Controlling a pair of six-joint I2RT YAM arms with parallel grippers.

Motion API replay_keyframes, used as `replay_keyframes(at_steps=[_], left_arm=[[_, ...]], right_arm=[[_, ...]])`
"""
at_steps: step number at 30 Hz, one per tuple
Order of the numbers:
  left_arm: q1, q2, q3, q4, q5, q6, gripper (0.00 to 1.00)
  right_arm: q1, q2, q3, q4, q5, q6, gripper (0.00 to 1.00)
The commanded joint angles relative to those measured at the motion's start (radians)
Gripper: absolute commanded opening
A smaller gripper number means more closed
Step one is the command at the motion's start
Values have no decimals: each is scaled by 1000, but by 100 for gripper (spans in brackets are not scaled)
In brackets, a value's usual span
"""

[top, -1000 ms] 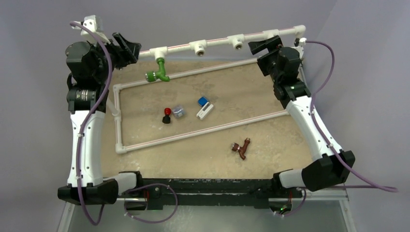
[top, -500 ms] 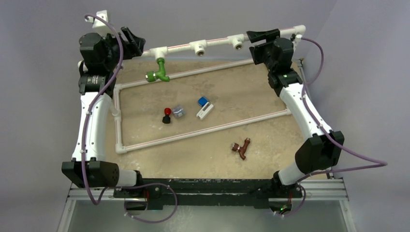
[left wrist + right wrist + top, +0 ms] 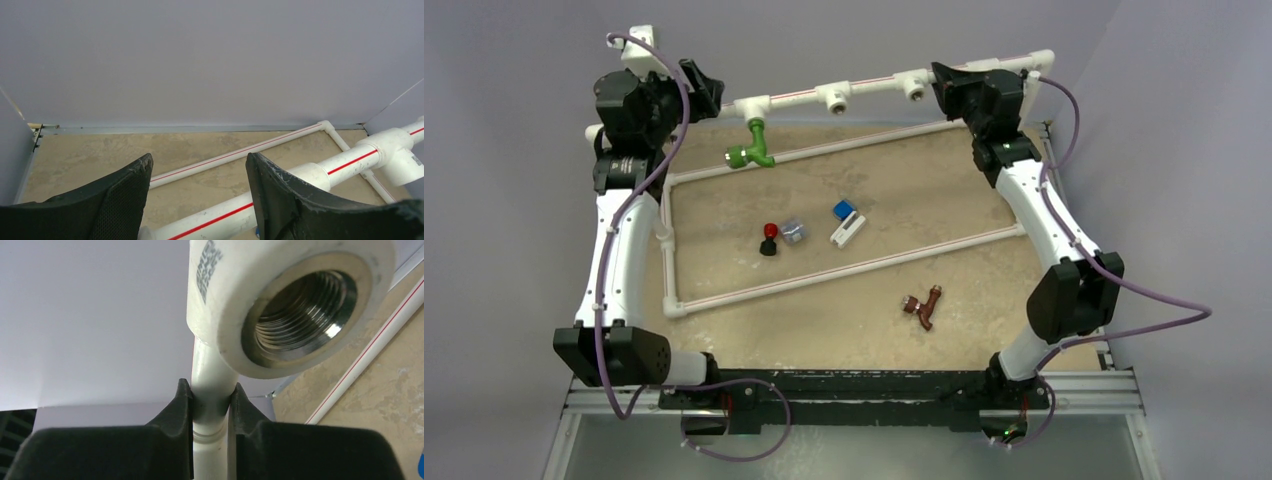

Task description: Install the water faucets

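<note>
A raised white pipe (image 3: pixel 874 85) with tee fittings runs along the back. The green faucet (image 3: pixel 750 150) hangs from its left tee (image 3: pixel 752 107). On the table near the front right lies the reddish-brown faucet (image 3: pixel 922 306). My right gripper (image 3: pixel 946 85) is shut on the pipe (image 3: pixel 207 365) just behind a tee with an empty threaded socket (image 3: pixel 295 305); in the right wrist view both jaws of the gripper (image 3: pixel 210 395) press the pipe. My left gripper (image 3: pixel 704 88) stands open at the pipe's left end. In the left wrist view, the gripper (image 3: pixel 198 172) is wide apart above the pipe (image 3: pixel 345 162).
A rectangular white pipe frame (image 3: pixel 844 265) lies flat on the table. Inside it sit a red-and-black knob (image 3: pixel 769 238), a small grey block (image 3: pixel 794 232) and a blue-white block (image 3: pixel 847 222). Grey walls stand close behind and to the right.
My right gripper moved toward the back onto the raised pipe and shut on it. My left arm swung forward to the pipe's left end, its jaws still open.
</note>
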Motion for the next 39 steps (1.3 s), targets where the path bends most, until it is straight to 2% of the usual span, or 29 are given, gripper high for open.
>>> replay_keyframes(at_steps=[1, 7, 12, 23, 30, 39], left_arm=[[6, -28, -70, -40, -49, 20, 68], [5, -46, -108, -91, -56, 10, 68], [5, -73, -117, -131, -76, 5, 68], [6, -136, -99, -213, -181, -23, 68], [5, -134, -52, -228, -183, -25, 68], [5, -168, -106, -216, -182, -20, 68]], right_arm=[[-3, 3, 24, 59, -57, -72, 0], [14, -17, -42, 146, -89, -97, 0], [80, -34, -75, 165, -68, -113, 0], [189, -41, -77, 165, -7, -113, 0], [275, -55, -85, 169, 40, -92, 0], [363, -22, -40, 171, 78, -73, 0]])
